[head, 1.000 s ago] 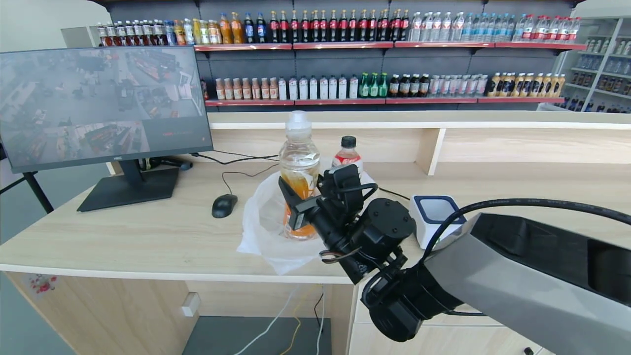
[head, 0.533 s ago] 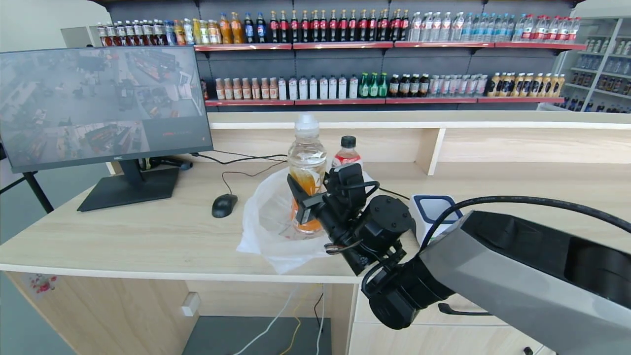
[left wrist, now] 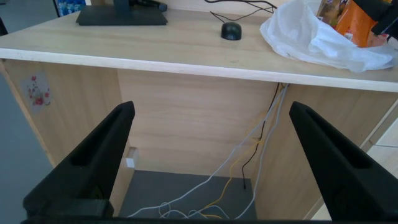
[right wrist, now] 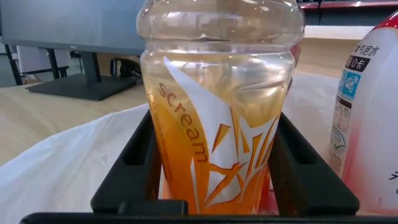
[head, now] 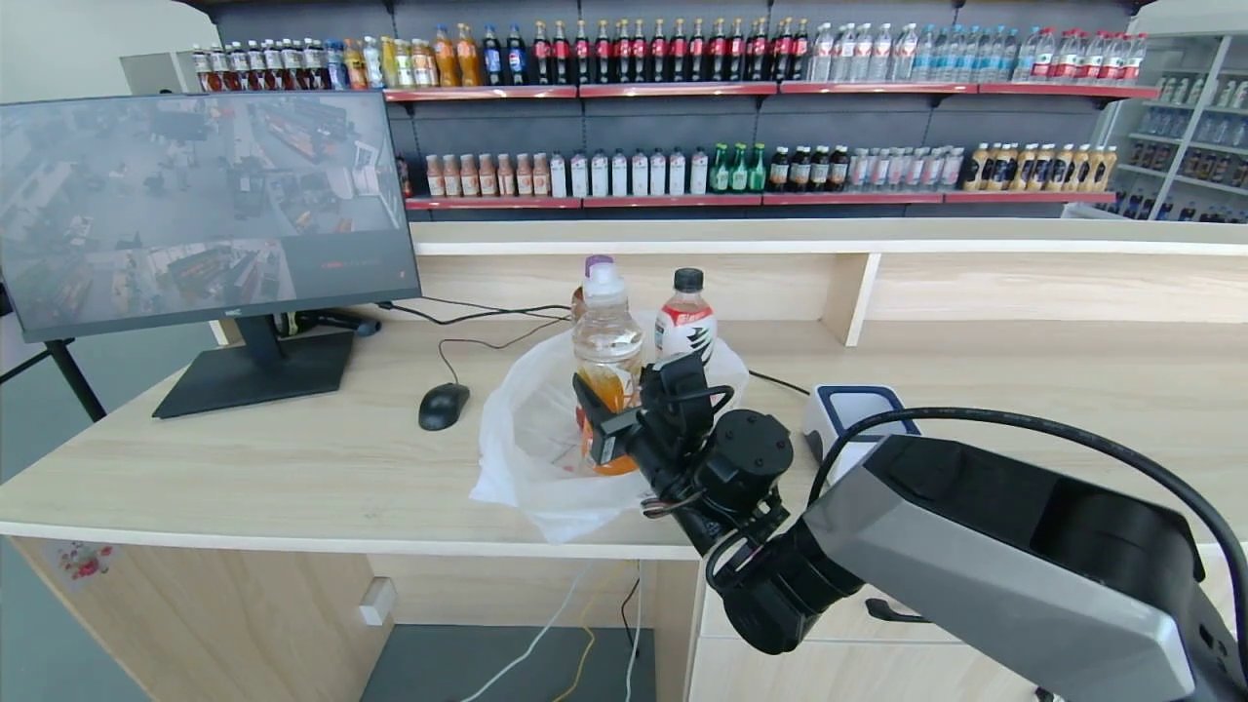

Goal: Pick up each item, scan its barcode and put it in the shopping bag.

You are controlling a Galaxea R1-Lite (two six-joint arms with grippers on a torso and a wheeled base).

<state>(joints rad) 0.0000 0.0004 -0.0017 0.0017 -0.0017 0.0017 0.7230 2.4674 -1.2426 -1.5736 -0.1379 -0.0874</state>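
An orange drink bottle with a white cap stands upright inside the mouth of the white shopping bag on the counter. My right gripper is shut on its lower half. In the right wrist view the bottle sits between the two black fingers, with the bag under it. A red-and-white bottle with a black cap stands just behind, also seen close by. A purple cap peeks out behind the orange bottle. My left gripper hangs open below the counter's front edge.
The white barcode scanner sits on the counter to the right of the bag. A black mouse and a monitor stand to the left. A raised wooden ledge runs along the back. Cables hang under the counter.
My right gripper has carried the orange bottle down and slightly farther back, into the bag. The purple cap behind it has come into view.
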